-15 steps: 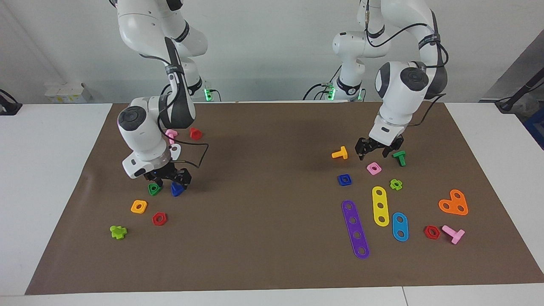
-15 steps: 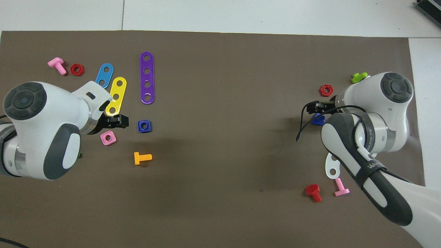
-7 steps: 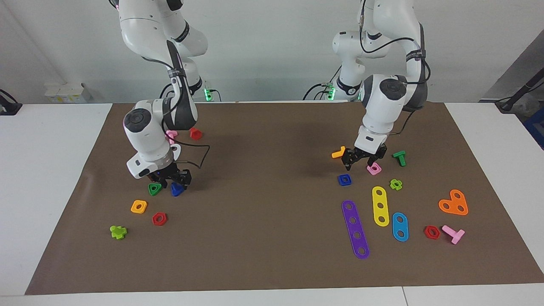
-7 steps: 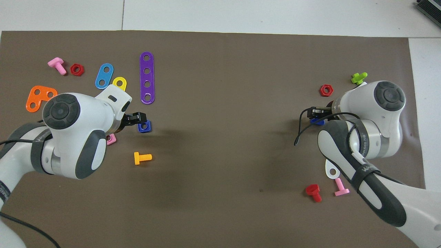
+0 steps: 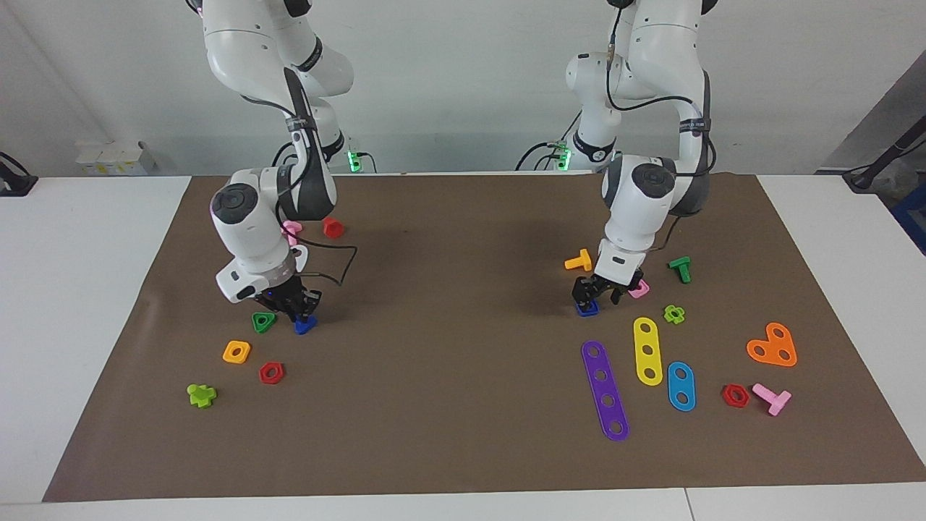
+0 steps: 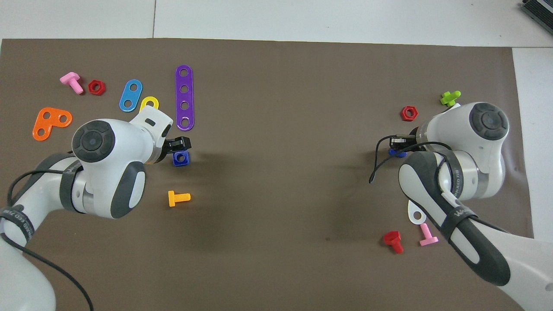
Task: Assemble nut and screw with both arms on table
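Since a second ago: left tool [image 5: 595, 291] moved from beside pink nut down over nut [image 5: 587, 309], fingers apart. Right tool [image 5: 298, 312] now shut on screw [image 5: 304, 325], low on tabletop [image 5: 463, 376].

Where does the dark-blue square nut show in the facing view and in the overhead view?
Facing view: the nut lies on the brown mat toward the left arm's end, just under the left gripper.
Overhead view: the nut shows beside that gripper, nearer the robots than the purple strip.
Shared landmark: the purple strip.

Dark-blue nut [image 5: 587, 309], dark-blue screw [image 5: 305, 325]
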Available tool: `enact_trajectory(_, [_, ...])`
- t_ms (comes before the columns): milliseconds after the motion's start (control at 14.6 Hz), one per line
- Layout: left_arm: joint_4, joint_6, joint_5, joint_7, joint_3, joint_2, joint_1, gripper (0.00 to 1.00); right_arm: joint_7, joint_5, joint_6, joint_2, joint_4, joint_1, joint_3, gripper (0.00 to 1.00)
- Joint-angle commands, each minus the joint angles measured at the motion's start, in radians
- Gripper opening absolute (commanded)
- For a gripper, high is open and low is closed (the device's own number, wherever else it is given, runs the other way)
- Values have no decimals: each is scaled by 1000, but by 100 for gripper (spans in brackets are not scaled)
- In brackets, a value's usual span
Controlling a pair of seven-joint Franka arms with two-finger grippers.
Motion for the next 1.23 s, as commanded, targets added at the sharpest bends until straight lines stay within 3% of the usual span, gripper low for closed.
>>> enact_trajectory(0, [-10, 27, -16, -26, 14, 16, -29, 79, -11, -15, -6, -27, -9, 10, 5, 0])
enact_trajectory(205, [-8, 27, -16, -64, 15, 25, -38, 73, 151, -12, -70, -23, 61, 95, 9, 0])
enact_trajectory(479, [-13, 17, -17, -67, 15, 24, -44, 64, 415, -14, -55, -17, 95, 258, 9, 0])
enact_trajectory(959, [-14, 20, -16, -59, 17, 34, -44, 52, 595, -18, -56, -4, 146, 424, 6, 0])
enact_trajectory(1164, [-13, 14, -16, -53, 17, 34, -44, 27, 676, -87, -59, 14, 176, 471, 9, 0])
